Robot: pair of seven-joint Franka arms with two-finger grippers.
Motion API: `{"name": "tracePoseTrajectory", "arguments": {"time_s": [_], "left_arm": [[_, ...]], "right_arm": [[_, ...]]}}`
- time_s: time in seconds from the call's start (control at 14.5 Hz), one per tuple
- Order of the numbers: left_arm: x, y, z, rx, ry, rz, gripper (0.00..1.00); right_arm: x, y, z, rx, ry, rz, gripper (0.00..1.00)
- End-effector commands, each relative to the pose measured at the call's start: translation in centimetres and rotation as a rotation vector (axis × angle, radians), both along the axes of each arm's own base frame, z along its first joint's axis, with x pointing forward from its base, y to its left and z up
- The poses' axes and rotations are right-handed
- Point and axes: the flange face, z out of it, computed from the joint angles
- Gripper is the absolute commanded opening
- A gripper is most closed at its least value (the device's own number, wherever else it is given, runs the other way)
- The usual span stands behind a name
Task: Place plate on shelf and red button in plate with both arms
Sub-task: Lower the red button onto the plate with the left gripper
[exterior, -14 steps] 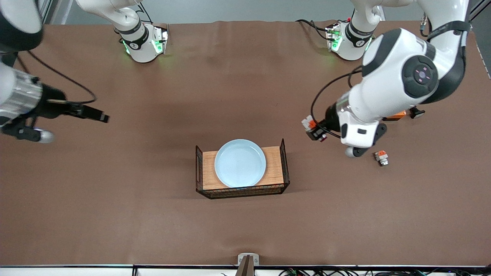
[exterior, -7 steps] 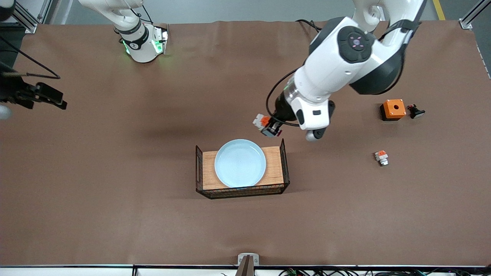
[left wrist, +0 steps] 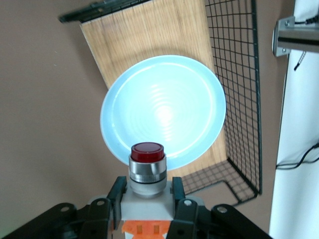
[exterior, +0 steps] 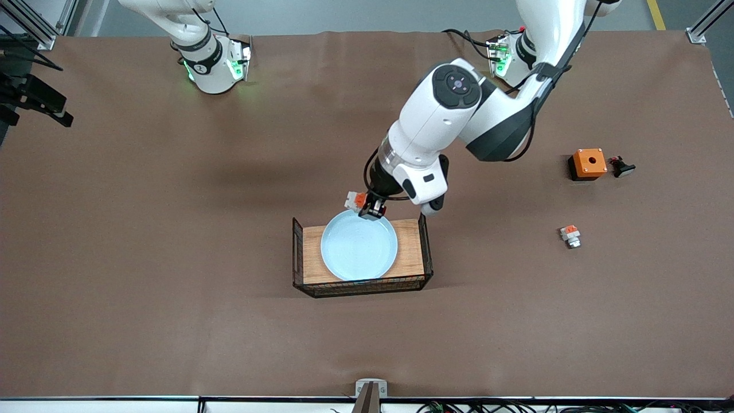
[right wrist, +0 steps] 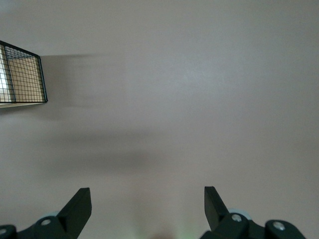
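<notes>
The pale blue plate (exterior: pixel 359 249) lies flat on the wooden floor of a black wire basket (exterior: pixel 425 241) in the middle of the table. My left gripper (exterior: pixel 371 210) hangs over the plate's rim on the side toward the robots' bases, shut on the red button (exterior: pixel 359 201). In the left wrist view the button (left wrist: pixel 147 164) stands between the fingers (left wrist: pixel 117 191), red cap toward the plate (left wrist: pixel 164 107). My right gripper (exterior: pixel 49 109) waits at the right arm's end of the table, open (right wrist: pixel 147 199) and holding nothing, over bare mat.
An orange square box with a hole (exterior: pixel 586 163) and a small black part (exterior: pixel 621 167) lie toward the left arm's end. A white-orange block (exterior: pixel 570 236) sits nearer the camera than those. The basket's wire end walls (left wrist: pixel 234 99) rise beside the plate.
The left arm has swung from its end of the table to the basket, carrying the button lower over the plate's rim. The right gripper has drawn back toward its table edge.
</notes>
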Motion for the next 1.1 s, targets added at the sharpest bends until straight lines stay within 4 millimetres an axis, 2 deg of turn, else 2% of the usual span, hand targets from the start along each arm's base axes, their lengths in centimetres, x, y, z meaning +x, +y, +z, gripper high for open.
{"name": "tracePoseTrajectory", "arguments": {"time_s": [0.0,0.21,0.48,0.83,1.03], "left_arm": [[1.9,-0.5,-1.8,-0.023,-0.022,0.052,0.39],[2.8,-0.8,-3.8,-0.023,-0.076,0.072,0.39],[3.2,-2.1,-7.2,-0.003,-0.149,0.12,0.39],[3.5,-2.3,-10.2,-0.004,-0.148,0.121,0.39],[3.5,-2.3,-11.3,0.006,-0.138,0.122,0.39]], "right_arm": [[-0.6,-0.6,0.2,-0.023,0.002,0.023,1.0],[-1.8,-1.4,1.1,-0.022,0.014,0.006,1.0],[-1.5,-0.9,1.7,-0.024,-0.015,0.015,1.0],[0.0,-1.3,0.7,-0.022,-0.025,0.011,1.0],[2.3,-1.6,-1.7,-0.02,-0.015,0.01,1.0]]}}
